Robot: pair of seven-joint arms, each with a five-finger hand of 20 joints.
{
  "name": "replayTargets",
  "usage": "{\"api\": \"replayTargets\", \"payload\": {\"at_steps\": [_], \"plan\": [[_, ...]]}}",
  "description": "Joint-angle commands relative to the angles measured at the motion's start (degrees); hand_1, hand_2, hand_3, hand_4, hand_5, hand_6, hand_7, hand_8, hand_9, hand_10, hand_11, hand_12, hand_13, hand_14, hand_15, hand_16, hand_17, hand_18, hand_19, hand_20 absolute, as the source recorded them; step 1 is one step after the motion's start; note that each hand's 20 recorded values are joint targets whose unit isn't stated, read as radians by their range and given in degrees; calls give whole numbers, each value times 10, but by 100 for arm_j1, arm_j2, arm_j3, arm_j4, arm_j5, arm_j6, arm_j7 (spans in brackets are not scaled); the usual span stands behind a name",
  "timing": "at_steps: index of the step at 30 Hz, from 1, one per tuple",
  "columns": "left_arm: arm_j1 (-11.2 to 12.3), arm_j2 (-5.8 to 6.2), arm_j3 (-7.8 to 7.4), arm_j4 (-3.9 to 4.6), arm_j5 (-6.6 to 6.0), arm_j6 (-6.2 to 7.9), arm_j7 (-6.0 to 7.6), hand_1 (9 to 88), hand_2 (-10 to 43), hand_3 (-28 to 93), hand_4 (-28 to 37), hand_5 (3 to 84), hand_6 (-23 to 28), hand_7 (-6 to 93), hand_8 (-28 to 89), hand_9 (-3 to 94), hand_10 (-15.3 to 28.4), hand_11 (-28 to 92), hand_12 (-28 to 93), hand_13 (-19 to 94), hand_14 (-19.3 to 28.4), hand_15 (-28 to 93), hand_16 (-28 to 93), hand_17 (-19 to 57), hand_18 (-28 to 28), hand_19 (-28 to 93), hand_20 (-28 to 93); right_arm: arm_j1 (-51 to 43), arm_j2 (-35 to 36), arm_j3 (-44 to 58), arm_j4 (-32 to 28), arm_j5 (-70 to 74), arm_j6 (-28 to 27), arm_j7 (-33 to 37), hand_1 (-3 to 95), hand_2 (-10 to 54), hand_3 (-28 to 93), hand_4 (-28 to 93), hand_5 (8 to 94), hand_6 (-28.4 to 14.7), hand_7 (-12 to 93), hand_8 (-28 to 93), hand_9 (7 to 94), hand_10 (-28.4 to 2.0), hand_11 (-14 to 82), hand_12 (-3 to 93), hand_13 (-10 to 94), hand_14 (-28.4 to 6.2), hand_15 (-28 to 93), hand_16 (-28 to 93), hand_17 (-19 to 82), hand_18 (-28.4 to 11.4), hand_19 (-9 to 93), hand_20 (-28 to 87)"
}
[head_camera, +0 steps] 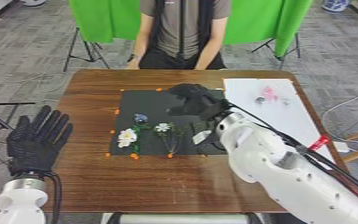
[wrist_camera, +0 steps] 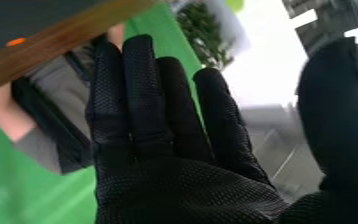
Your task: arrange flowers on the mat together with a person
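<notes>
Brown table (head_camera: 87, 180) sits under both hands' reach. Dark mat (head_camera: 144, 102) is below the right fingers, its near part running back toward the robot from them. White sheet (head_camera: 286, 120) is just right of those fingers. Left hand (head_camera: 33, 152): at the table's left edge, fingers straight and fanned, released, well left of the mat. Right hand (head_camera: 193, 102): over the mat's far part, fingers straight, thumb held apart, grasping nothing. Stemmed white flower (head_camera: 163, 127): on mat, robot side of the right fingers, slightly left. Big white flower (head_camera: 127, 137) with green leaves: on mat, farther left of them, also nearer the robot. Pink flower (head_camera: 269, 93): on sheet, well right of the same fingers. Blue flower (head_camera: 141, 118): on mat, left of them, just beyond the big white one.
</notes>
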Motion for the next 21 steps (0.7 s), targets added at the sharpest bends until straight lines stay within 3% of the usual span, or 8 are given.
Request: {"api": "replayTargets", "payload": {"at_steps": [1,7,14,19,21], "plan": [[51,-58,-27,73,83,-107,-47,300,145,708,-283,436,68,186,-119,397,146,206,78,288,134,302,-91,-41,124,349,100,-1291,71,2099,-281,2249,-823,-686,246,-14,689,-258,371,-42,125,-85,409,-172,80,181,348,-159,319,180,195,-170,471,151],[-14,-38,-50,105,90,-110,-43,299,144,707,-283,435,68,185,-118,395,145,203,78,287,133,298,-90,-41,124,346,101,-2234,64,3310,-453,2949,-779,-1051,241,4,684,-254,357,-35,114,-80,366,-165,50,171,288,-164,242,183,150,-165,398,127],[-29,6,-89,113,62,-92,-12,298,143,706,-283,434,67,184,-118,388,142,203,79,285,133,298,-90,-41,123,344,103,-3042,-94,4101,-689,3234,183,-1167,223,18,679,-254,355,-29,108,-77,362,-154,35,172,283,-162,197,208,142,-165,360,133],[-39,5,-133,124,116,-134,7,297,142,708,-283,433,67,185,-118,387,142,204,79,285,132,297,-89,-40,123,343,103,-3419,-163,4516,-712,3312,455,-1311,217,32,678,-248,369,-30,110,-77,372,-145,41,172,285,-162,190,216,138,-166,356,136],[-60,16,-140,116,115,-80,11,297,142,708,-283,433,67,184,-118,387,141,204,79,285,132,296,-89,-40,123,342,103,-3580,-160,4664,-737,3201,561,-1250,215,33,679,-245,370,-29,110,-78,374,-142,42,171,286,-161,187,218,138,-167,354,137]]}}
